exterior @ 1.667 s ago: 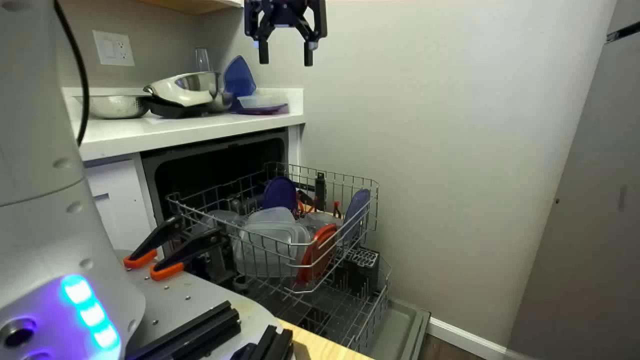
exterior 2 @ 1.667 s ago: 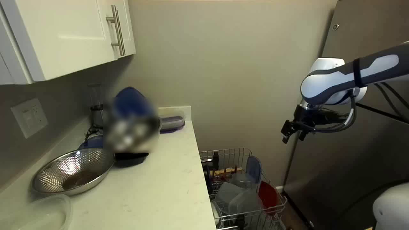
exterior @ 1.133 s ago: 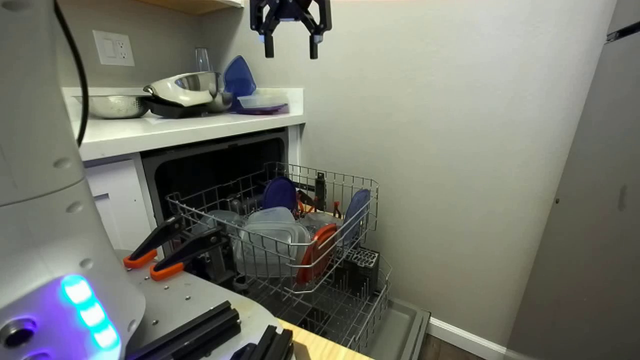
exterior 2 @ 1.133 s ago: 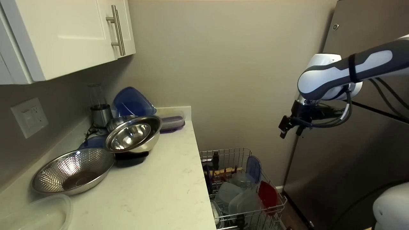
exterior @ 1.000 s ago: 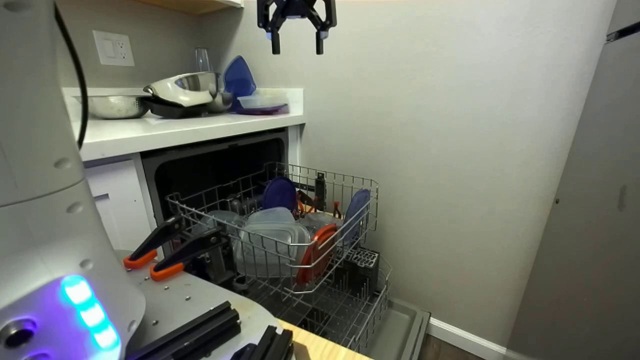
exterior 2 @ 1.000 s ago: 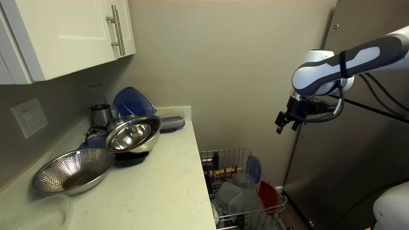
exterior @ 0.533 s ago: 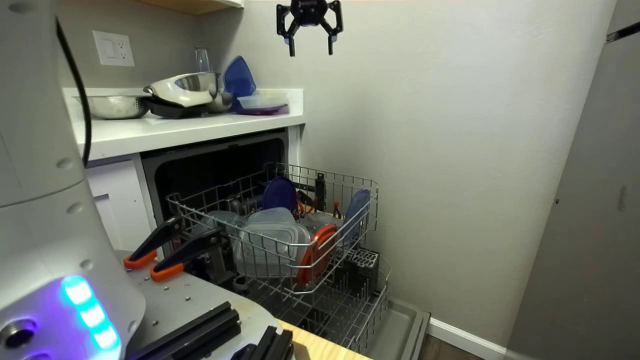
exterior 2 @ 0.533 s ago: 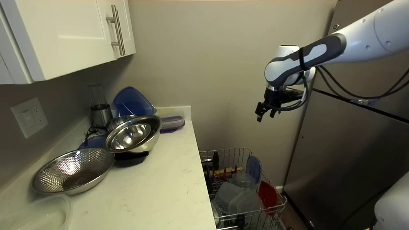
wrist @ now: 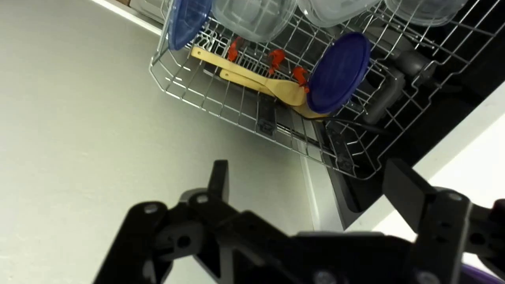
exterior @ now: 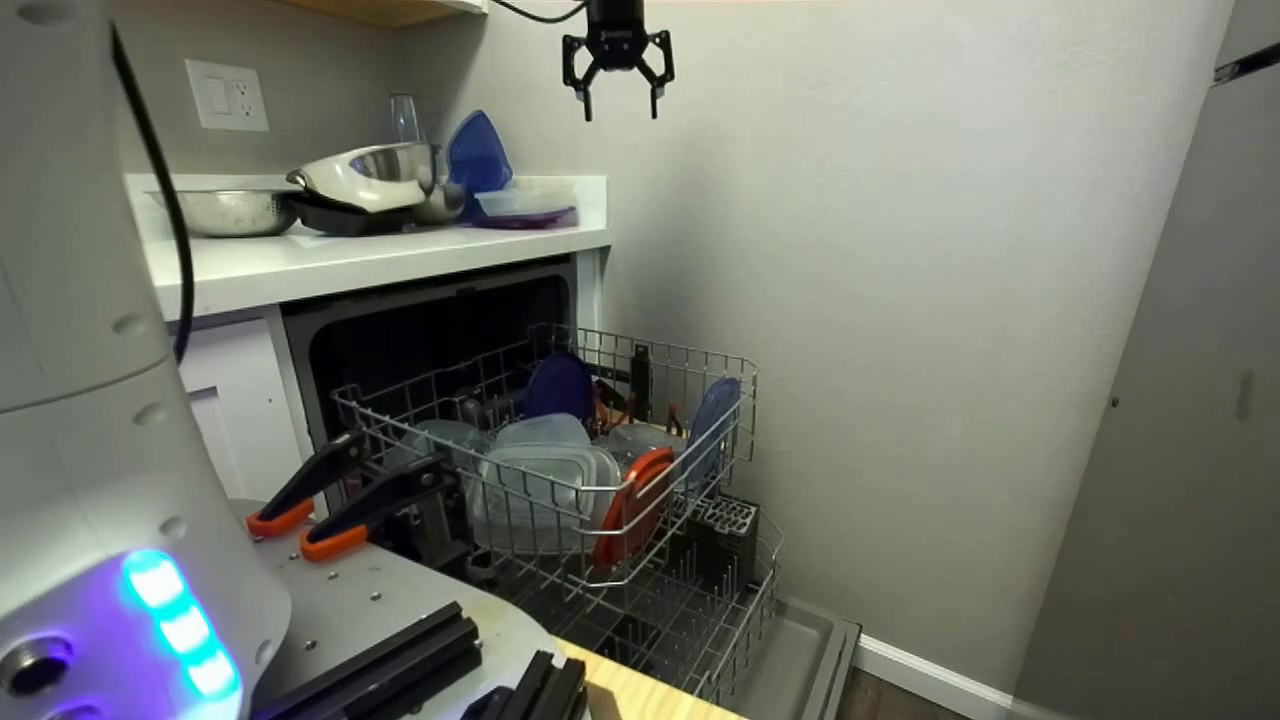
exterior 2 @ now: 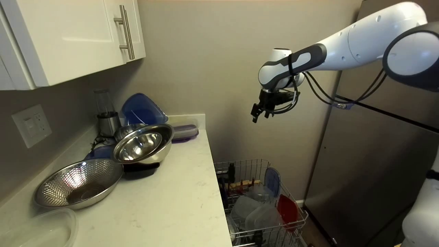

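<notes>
My gripper (exterior: pixel 621 112) hangs high above the upper dish rack (exterior: pixel 600 489), jaws spread wide, holding nothing. Rack's already out; dark blue lid (wrist: pixel 338 73), wooden utensils (wrist: pixel 287 91) and clear containers (wrist: pixel 255 17) sit in it, none lifted. I'd judge any grasp not yet made.

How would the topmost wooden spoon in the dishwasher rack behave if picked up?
The wooden spoon is probably stiff and light for its length, given its slim, straight handle. It may swivel or slide, since it seems to overlap another wooden utensil. Its rounded head could bump the dark blue lid close beside it.
</notes>
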Available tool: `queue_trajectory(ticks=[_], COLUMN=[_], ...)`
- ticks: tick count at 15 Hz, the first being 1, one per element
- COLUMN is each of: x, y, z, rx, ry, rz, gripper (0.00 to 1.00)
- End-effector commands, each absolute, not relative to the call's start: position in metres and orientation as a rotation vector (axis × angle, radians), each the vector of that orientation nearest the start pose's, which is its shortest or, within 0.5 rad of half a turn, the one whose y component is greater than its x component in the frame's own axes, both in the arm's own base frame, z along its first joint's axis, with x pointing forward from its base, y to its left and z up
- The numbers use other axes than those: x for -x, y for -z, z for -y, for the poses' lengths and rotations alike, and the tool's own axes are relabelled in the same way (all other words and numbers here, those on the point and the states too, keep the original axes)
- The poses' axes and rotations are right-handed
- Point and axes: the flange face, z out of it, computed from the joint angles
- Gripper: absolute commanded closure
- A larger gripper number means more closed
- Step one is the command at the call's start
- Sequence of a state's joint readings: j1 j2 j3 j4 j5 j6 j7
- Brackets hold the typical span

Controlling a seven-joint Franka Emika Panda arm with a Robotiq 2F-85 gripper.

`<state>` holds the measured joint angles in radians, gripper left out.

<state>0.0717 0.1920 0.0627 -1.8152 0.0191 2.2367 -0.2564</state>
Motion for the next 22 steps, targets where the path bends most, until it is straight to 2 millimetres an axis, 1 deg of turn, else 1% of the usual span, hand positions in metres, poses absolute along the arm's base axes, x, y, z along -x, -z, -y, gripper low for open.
queue_trajectory(ticks=[1, 4, 5, 7, 12, 16, 18, 20, 21, 22], x=[-0.668, -0.691, -0.699, -0.713, -0.74, -0.751, -0.752, -0.753, -0.749, -0.75], y=[-0.456, -0.457, -0.456, -0.456, -0.448, -0.439, -0.435, -0.432, -0.43, -0.428], z=[-0.111, -0.138, -0.15, -0.169, -0.22, -0.264, -0.281, -0.29, -0.286, -0.29], rx=[3.003, 2.977, 2.971, 2.95, 2.901, 2.847, 2.828, 2.819, 2.821, 2.817], ry=[0.426, 0.459, 0.472, 0.493, 0.527, 0.525, 0.517, 0.503, 0.513, 0.51], rz=[0.653, 0.708, 0.72, 0.724, 0.753, 0.797, 0.83, 0.85, 0.849, 0.855], gripper=[0.0, 0.0, 0.0, 0.0, 0.0, 0.0, 0.0, 0.0, 0.0, 0.0])
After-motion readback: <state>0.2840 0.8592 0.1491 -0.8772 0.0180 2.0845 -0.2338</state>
